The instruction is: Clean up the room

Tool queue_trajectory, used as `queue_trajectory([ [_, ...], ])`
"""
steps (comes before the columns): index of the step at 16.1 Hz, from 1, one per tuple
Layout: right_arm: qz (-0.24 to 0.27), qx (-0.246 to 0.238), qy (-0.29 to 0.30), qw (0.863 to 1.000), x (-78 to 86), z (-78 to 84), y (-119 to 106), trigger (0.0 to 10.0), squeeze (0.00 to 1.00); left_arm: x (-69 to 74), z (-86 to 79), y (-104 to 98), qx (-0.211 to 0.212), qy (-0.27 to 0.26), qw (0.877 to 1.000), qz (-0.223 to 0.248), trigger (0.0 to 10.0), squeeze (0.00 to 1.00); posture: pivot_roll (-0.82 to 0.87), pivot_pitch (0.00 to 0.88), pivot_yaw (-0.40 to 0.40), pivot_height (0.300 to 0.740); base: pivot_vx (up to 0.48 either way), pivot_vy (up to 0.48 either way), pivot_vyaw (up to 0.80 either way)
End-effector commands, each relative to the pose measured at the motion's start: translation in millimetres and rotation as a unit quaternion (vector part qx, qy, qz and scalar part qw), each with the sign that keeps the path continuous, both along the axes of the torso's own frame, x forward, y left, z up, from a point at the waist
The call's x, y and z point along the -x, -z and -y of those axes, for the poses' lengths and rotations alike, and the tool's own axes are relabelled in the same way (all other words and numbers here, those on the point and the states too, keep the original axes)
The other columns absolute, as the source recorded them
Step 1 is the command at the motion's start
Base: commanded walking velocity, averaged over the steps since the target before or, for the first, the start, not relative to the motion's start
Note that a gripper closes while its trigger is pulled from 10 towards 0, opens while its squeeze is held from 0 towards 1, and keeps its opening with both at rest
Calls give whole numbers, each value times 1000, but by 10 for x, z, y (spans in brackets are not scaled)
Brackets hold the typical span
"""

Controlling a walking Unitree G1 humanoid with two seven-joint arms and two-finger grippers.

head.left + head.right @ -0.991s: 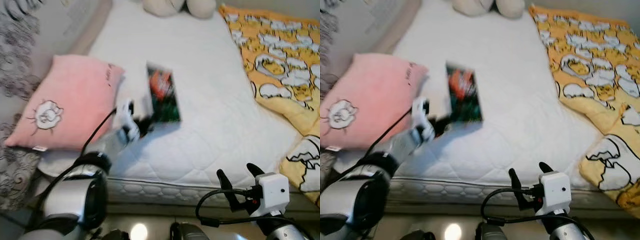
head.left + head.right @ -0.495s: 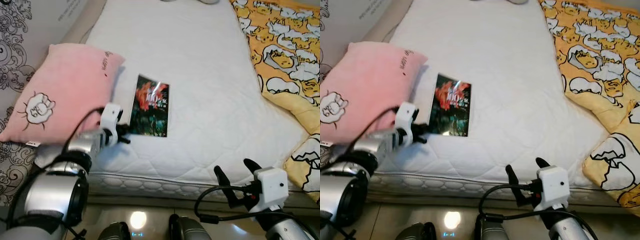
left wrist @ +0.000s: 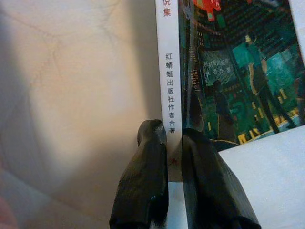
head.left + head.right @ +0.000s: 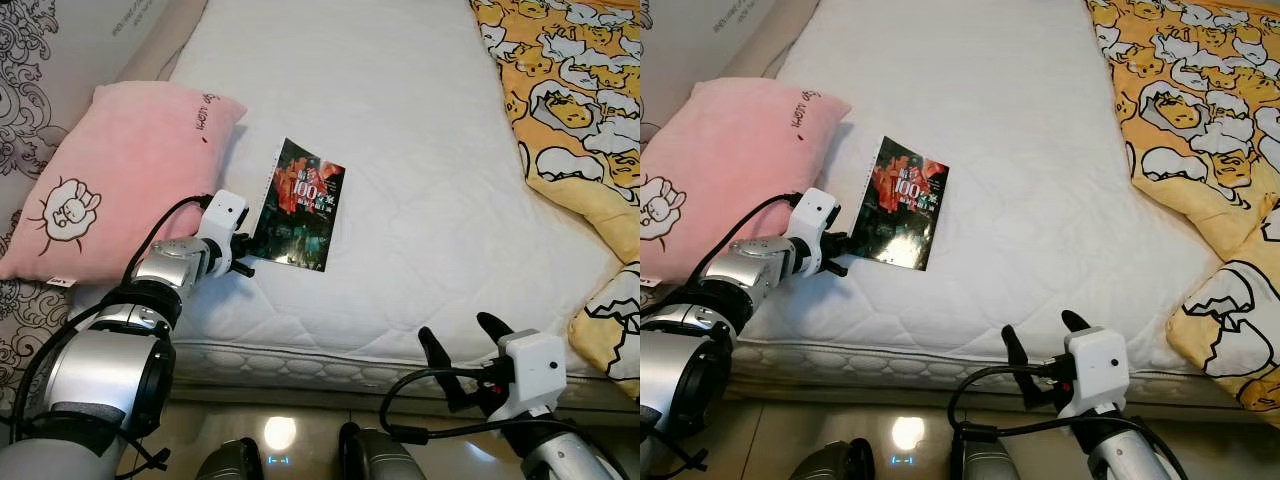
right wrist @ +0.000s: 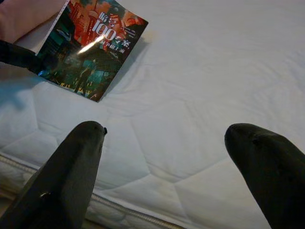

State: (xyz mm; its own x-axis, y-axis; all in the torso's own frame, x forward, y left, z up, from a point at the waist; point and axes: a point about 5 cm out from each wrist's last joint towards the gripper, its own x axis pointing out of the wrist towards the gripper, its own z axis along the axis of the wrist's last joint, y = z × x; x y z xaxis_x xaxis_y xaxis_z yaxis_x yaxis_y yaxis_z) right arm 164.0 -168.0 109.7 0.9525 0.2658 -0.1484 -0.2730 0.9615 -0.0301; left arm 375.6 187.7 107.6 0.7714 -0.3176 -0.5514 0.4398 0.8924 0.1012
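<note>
- The book (image 4: 298, 205) lies tilted on the white mattress (image 4: 400, 120), just right of the pink pillow (image 4: 110, 170).
- The left gripper (image 3: 174, 143) pinches its spine's near corner.
- The right gripper (image 5: 171, 167) hovers spread wide at the mattress's near edge.

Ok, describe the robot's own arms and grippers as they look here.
Both arms are silver metal with dark ring joints. The left gripper sits behind a small white wrist block with a black cable looping back along the forearm. The right gripper has a larger white box at the wrist and a black cable curling beneath. Each has two long, rounded black fingers.
</note>
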Motion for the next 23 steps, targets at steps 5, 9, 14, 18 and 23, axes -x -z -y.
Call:
queue_trajectory([
  [5,-17,2,4,1000,-1,2,66,10000,71,9,-114,23,-103,-1,995,-3,10000,1000,-240,209,-54,732,0,0,0],
  [9,-16,-1,1,1000,-32,-23,80,10000,75,-91,14,-152,-162,50,984,49,10000,1000,-220,205,-50,732,0,0,0],
  [14,-14,-8,2,1000,-62,-63,110,10000,71,-163,258,-444,-136,91,980,113,10000,0,-198,192,-35,732,0,0,0],
  [18,-8,-15,1,1000,-142,-91,154,10000,67,315,815,-129,12,105,992,69,10000,0,-173,136,-19,732,0,0,0],
  [23,14,-20,9,1000,-332,-107,164,10000,71,629,1033,178,38,65,993,94,10000,0,-154,34,1,732,0,0,0],
])
